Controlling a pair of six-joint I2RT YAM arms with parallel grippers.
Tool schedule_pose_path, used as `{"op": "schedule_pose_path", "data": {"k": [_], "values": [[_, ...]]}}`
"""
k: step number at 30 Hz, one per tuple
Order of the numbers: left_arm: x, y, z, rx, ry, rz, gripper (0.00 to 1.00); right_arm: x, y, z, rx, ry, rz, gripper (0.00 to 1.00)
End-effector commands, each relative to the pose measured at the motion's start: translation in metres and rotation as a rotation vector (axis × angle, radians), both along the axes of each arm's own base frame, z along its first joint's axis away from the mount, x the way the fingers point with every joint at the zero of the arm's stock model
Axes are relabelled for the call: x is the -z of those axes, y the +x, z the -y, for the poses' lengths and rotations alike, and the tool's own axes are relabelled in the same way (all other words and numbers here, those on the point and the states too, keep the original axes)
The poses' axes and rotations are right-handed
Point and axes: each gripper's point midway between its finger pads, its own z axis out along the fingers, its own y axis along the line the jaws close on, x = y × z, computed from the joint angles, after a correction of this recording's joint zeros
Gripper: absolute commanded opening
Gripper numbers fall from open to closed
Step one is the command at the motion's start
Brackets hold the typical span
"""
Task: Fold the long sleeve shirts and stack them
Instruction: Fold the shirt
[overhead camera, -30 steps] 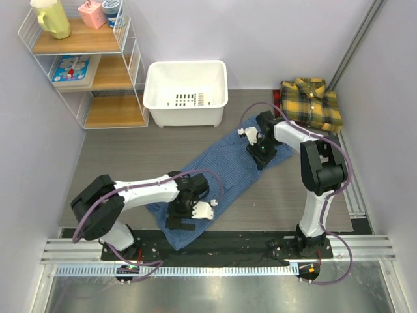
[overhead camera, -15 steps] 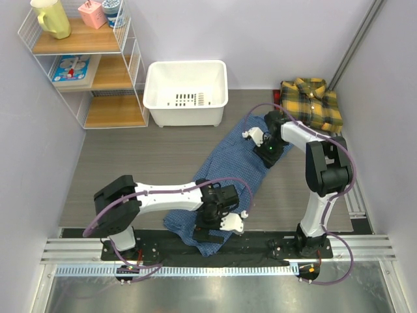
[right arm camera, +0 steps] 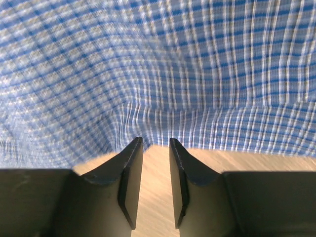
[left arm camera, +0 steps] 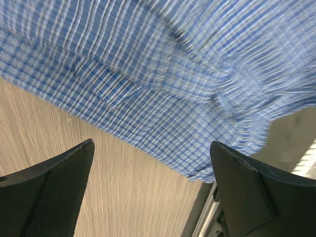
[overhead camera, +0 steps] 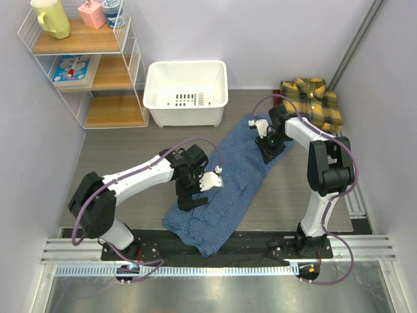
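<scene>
The blue check shirt point(overhead camera: 229, 175) lies spread diagonally on the table, its far end toward the back right. My left gripper point(overhead camera: 193, 203) hovers at its left edge, jaws wide open and empty. In the left wrist view the blue shirt point(left arm camera: 163, 64) fills the top, with bare table under the left gripper point(left arm camera: 151, 145). My right gripper point(overhead camera: 266, 154) sits at the shirt's far right end. Its jaws stand a narrow gap apart, with only table between them and the blue shirt's point(right arm camera: 158, 64) edge just past the right gripper point(right arm camera: 155, 143). The yellow plaid shirt point(overhead camera: 313, 102) lies folded at the back right corner.
A white bin point(overhead camera: 186, 91) stands at the back centre. A wire shelf point(overhead camera: 85, 62) with a few items fills the back left corner. A metal rail point(overhead camera: 215, 251) runs along the near edge, and walls close in on both sides.
The left arm swung from the shirt's near end up to its left edge. The right gripper shifted toward the back right, and the shirt slid right and now reaches the near rail.
</scene>
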Motion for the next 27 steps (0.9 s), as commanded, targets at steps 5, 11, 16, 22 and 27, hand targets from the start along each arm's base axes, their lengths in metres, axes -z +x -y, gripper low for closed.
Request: {"op": "schedule_pose_path", "data": {"k": [5, 11, 16, 22, 27], "values": [[0.047, 0.005, -0.022, 0.047, 0.076, -0.011, 1.0, 0.048, 0.021, -0.015, 0.008, -0.122, 0.015, 0.31], [0.07, -0.014, -0.034, 0.071, 0.137, -0.1, 1.0, 0.059, 0.046, -0.037, -0.09, -0.156, 0.051, 0.32], [0.07, -0.035, -0.029, 0.125, 0.151, -0.13, 1.0, 0.058, 0.071, -0.038, -0.134, -0.205, 0.099, 0.33], [0.062, -0.052, -0.001, 0.145, 0.123, -0.19, 1.0, 0.064, 0.113, -0.001, -0.098, -0.287, 0.16, 0.33], [0.058, -0.068, 0.032, 0.169, 0.087, -0.225, 1.0, 0.055, 0.141, 0.017, -0.048, -0.295, 0.206, 0.35]]}}
